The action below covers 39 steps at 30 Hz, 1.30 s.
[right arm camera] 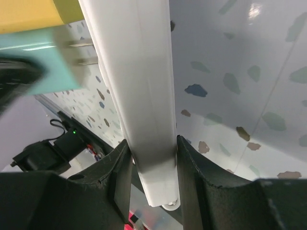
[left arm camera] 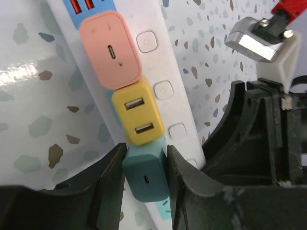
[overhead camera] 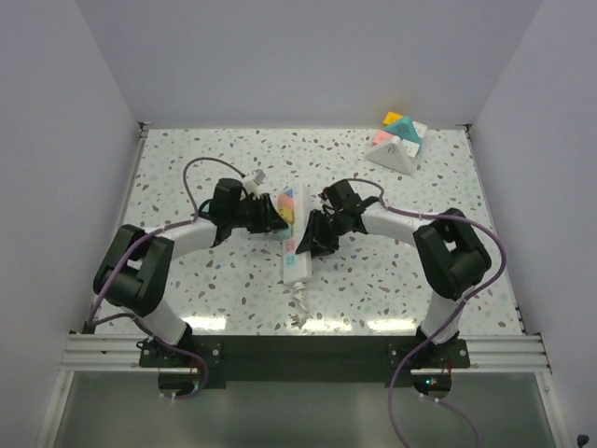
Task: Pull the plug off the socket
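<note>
A white power strip [overhead camera: 297, 257] lies mid-table with a pink plug [left arm camera: 110, 55], a yellow plug [left arm camera: 139, 117] and a dark teal plug [left arm camera: 146, 179] in a row on its sockets. My left gripper [left arm camera: 146, 163] is shut on the teal plug, one finger pressed to each side. My right gripper [right arm camera: 152, 158] is shut on the strip [right arm camera: 139, 86] itself, clamping its narrow body. In the right wrist view the teal plug [right arm camera: 53, 62] stands a little off the strip and its metal prongs [right arm camera: 81, 45] show in between.
A pastel pyramid puzzle [overhead camera: 396, 142] sits at the back right. A white and red clip-like piece [left arm camera: 261, 40] is fixed to one of my grippers. The strip's short cord [overhead camera: 300, 313] trails toward the near edge. Both wrists crowd the strip from either side.
</note>
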Each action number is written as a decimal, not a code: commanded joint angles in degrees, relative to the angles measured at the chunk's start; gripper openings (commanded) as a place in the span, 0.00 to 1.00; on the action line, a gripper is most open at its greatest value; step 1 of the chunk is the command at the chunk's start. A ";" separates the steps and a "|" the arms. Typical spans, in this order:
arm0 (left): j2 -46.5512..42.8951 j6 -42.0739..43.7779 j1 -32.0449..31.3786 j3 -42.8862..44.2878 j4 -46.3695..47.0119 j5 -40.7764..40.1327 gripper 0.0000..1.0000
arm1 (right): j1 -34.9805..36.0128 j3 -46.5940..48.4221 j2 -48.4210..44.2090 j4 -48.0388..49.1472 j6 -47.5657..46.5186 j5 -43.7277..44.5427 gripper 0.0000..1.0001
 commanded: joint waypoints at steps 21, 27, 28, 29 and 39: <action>-3.67 10.61 23.58 5.42 -14.94 -6.96 0.29 | -5.31 -4.73 -1.00 -8.84 -5.94 15.33 0.00; -3.66 10.34 24.02 4.98 -15.02 -8.46 0.75 | -5.04 -3.68 -2.31 -8.93 -6.82 13.91 0.00; -4.45 10.25 24.02 4.80 -14.76 -8.20 0.80 | -5.04 -3.50 -2.40 -8.93 -6.91 13.39 0.00; -4.80 10.08 24.02 4.63 -14.58 -7.85 0.94 | -4.87 -3.33 -2.58 -8.75 -6.99 13.04 0.00; -10.26 9.90 13.31 7.25 -14.93 -0.46 1.00 | -3.64 -2.18 -1.52 -7.87 -7.70 10.75 0.00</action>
